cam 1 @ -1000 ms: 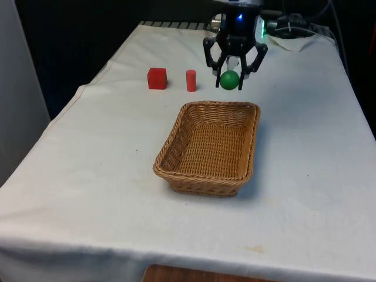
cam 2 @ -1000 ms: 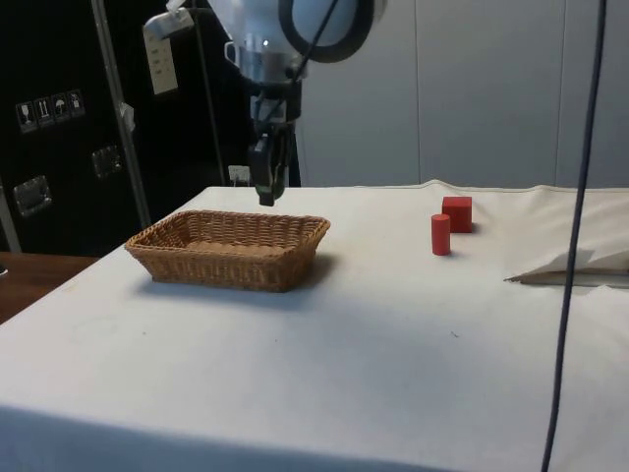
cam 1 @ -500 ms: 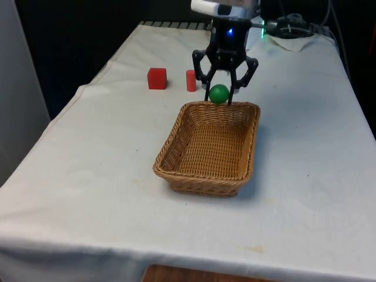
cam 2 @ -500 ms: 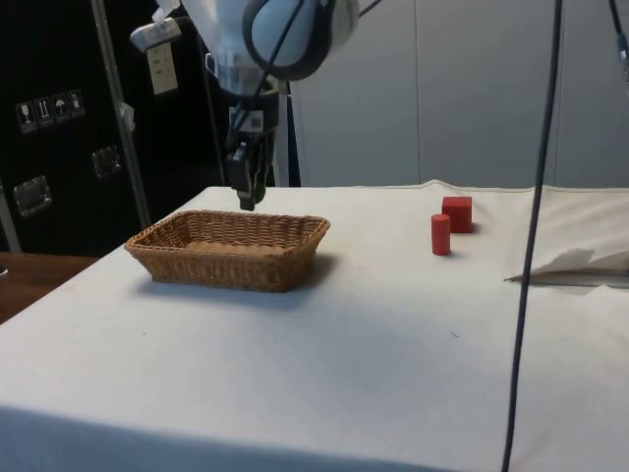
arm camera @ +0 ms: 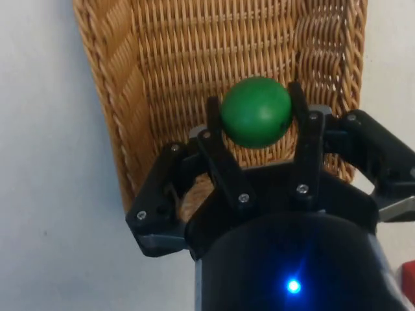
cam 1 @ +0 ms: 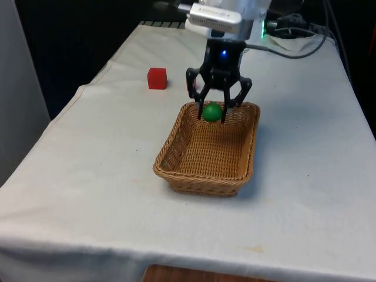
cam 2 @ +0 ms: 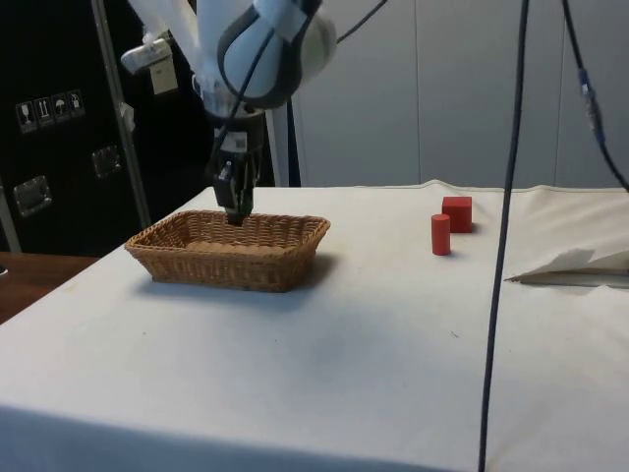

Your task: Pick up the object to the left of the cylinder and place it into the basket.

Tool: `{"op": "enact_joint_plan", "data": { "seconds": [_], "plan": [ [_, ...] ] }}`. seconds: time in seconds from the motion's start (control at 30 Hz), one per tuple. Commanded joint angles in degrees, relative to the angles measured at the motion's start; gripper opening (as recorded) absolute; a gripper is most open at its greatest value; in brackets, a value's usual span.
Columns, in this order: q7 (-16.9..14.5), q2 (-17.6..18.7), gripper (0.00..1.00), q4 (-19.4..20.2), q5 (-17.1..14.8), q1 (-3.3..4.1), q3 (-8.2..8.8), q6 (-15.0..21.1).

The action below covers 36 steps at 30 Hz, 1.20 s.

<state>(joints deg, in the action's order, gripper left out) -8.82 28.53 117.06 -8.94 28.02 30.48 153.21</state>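
Wrist view has my black two-finger gripper (arm camera: 257, 120) clamped on the green round ball (arm camera: 256, 112), over the rectangular wicker basket (cam 1: 176, 134) by its near rim. If I let go here it could clip that rim and bounce out.

Place: a robot lab
Signs: cloth-covered table (cam 1: 117, 176), black curtains (cam 1: 76, 35), hanging cables (cam 2: 501, 246), dark cabinets (cam 2: 59, 128)
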Motion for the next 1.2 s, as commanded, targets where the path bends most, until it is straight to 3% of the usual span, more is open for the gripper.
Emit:
{"op": "enact_joint_plan", "data": {
  "seconds": [0.0,0.17,0.2,0.23,0.47,0.5,0.53,0.67,0.8,0.83,0.87,1.07,1.1,1.13,1.17],
  "plan": [
    [-1.1,0.4,0.00,-0.5,-1.2,-1.03,-1.15,0.3],
    [-3.7,3.4,0.00,-2.2,-5.4,-1.03,-1.15,0.5],
    [-2.9,3.4,0.00,-2.2,-4.5,-0.23,-0.06,0.0],
    [-4.1,3.8,0.00,-2.5,-6.0,-1.03,-1.15,0.5],
    [-7.0,7.0,0.00,-4.4,-10.4,-1.72,-1.32,0.5],
    [-6.1,7.0,0.00,-4.1,-9.6,-0.52,-0.06,0.1],
    [-8.1,7.8,0.00,-5.0,-11.7,-1.78,-1.15,0.3],
    [-9.8,9.3,0.00,-6.3,-14.0,-1.72,-0.57,0.1],
    [-10.3,10.1,0.00,-7.0,-14.9,-1.60,-0.23,-0.1],
    [-9.9,10.2,0.00,-6.8,-14.6,-1.15,0.23,0.0],
    [-10.3,10.2,0.00,-7.1,-14.9,-1.60,-0.23,-0.2],
    [-10.1,10.5,0.00,-7.4,-14.9,-1.66,-0.23,-0.2],
    [-10.1,10.5,0.07,-7.5,-14.9,-1.66,-0.23,-0.2],
    [-9.8,10.5,0.16,-7.2,-14.6,-1.20,0.23,-0.1],
    [-10.1,10.6,0.16,-7.6,-14.9,-1.66,-0.23,-0.3]
  ]
}}
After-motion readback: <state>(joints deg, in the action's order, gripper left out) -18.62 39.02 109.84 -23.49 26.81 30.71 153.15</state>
